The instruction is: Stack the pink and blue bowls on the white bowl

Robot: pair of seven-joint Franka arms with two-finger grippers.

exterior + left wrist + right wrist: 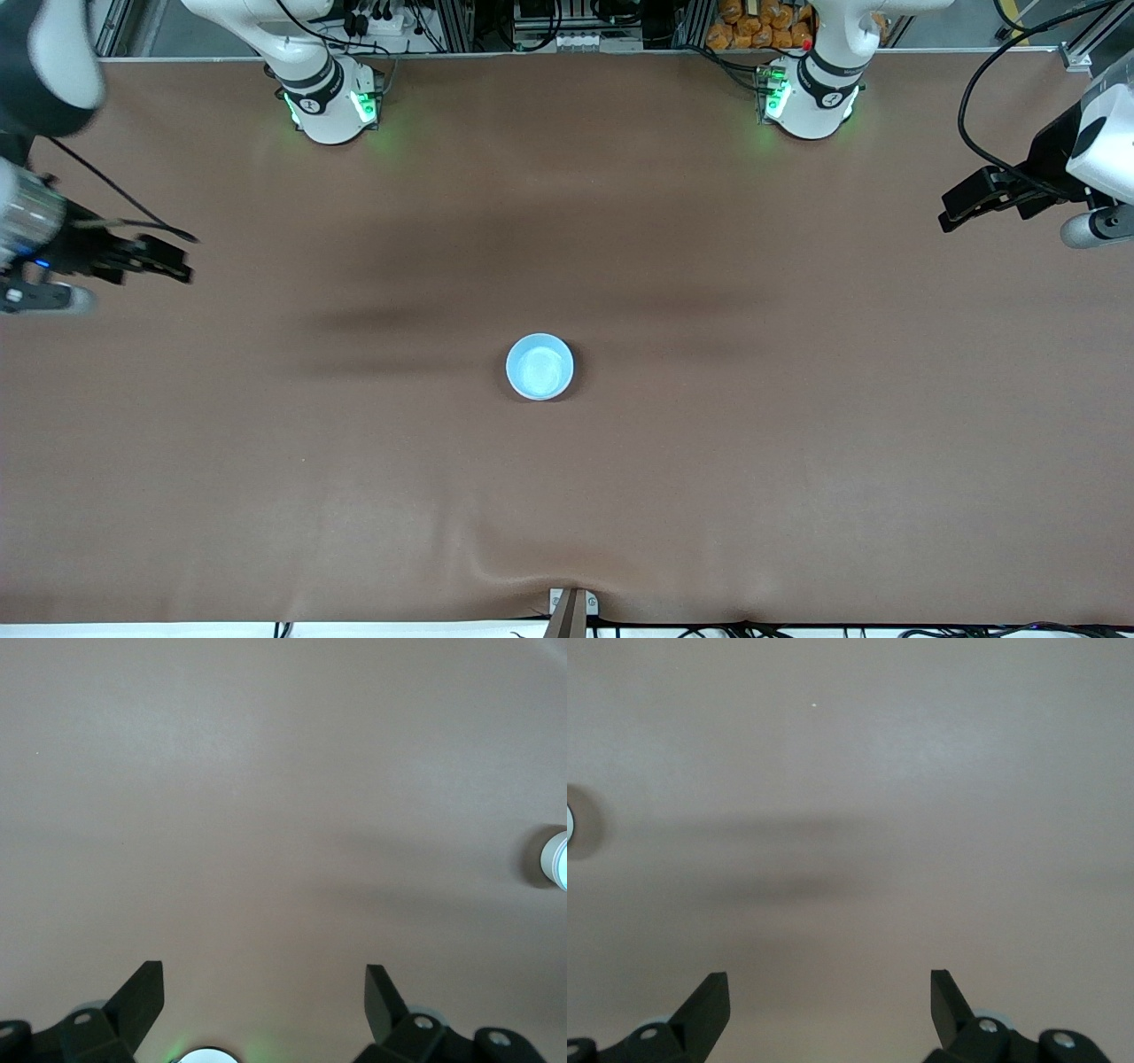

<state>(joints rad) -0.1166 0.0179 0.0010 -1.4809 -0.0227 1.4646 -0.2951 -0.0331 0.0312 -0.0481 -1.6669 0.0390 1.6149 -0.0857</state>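
Observation:
A light blue bowl (pixel 539 366) sits upright in the middle of the brown table (pixel 354 478). From above I see only its blue inside. No pink bowl and no white bowl shows on its own in any view. A pale edge of the bowl shows in the left wrist view (pixel 558 860) and in the right wrist view (pixel 569 824). My left gripper (pixel 950 217) is open and empty over the left arm's end of the table; it also shows in its wrist view (pixel 264 979). My right gripper (pixel 182 263) is open and empty over the right arm's end; it also shows in its wrist view (pixel 830 979).
The two arm bases (pixel 332 102) (pixel 811 97) with green lights stand along the table's edge farthest from the front camera. A small metal mount (pixel 571 607) sits at the nearest edge, with a wrinkle in the cloth above it.

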